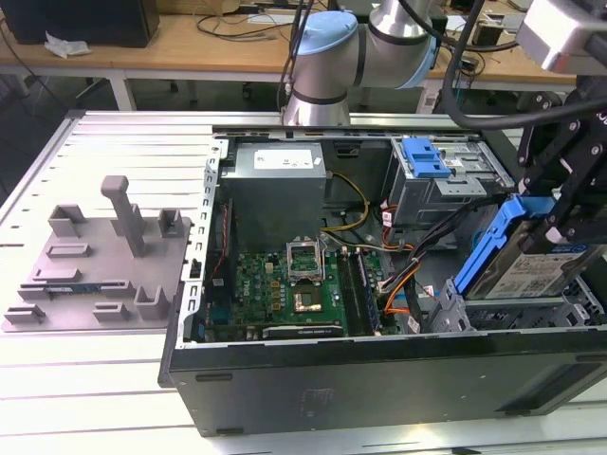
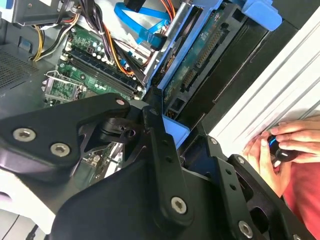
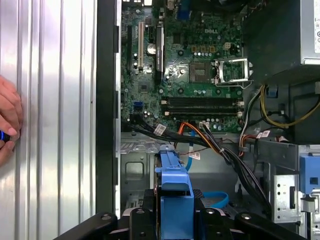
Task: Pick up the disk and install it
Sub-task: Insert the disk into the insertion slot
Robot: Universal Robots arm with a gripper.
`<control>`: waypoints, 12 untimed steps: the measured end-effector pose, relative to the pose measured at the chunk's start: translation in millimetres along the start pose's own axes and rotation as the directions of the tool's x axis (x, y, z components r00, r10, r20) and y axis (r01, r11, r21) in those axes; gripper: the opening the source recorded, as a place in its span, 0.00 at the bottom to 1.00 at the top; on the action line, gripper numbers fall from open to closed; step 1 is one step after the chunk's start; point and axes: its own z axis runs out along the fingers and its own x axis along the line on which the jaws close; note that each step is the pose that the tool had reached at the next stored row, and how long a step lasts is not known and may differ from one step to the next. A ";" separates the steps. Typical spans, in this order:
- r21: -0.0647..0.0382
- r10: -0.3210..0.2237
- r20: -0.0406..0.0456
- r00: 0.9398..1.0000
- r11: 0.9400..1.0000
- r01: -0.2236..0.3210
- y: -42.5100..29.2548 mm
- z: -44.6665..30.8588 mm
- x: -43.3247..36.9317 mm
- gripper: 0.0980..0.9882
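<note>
Ribbed surface (image 1: pixel 85 398), open computer case (image 1: pixel 379 379); at the exterior view's right the hand (image 1: pixel 564 227) clamps the tilted disk (image 1: pixel 539 271). Stiff, weighty, fragile, I'd say; hold its frame (image 1: pixel 488 242).

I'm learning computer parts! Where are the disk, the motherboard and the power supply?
disk (image 1: pixel 533 273): exterior view, on its white label.
motherboard (image 3: pixel 145 100): first wrist view, on its green surface.
power supply (image 1: pixel 275 199): exterior view, on its grey face.

disk (image 1: pixel 531 270) tilted at case (image 1: pixel 379 365) corner, fixture (image 1: pixel 95 265) on table (image 1: pixel 95 389) beside case
</note>
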 end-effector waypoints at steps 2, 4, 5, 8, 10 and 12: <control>0.000 0.000 0.000 1.000 1.000 0.000 -0.1 2.9 0.2 0.30; 0.000 0.000 0.000 1.000 1.000 0.000 -0.2 5.9 0.3 0.30; 0.000 0.000 0.000 1.000 1.000 0.000 -0.3 7.7 0.5 0.30; 0.000 0.000 0.000 1.000 1.000 0.000 -0.4 11.5 0.7 0.38; 0.000 0.000 0.000 1.000 1.000 0.000 -0.4 11.5 0.8 0.46; 0.000 0.000 0.000 1.000 1.000 0.000 -0.4 11.6 0.8 0.46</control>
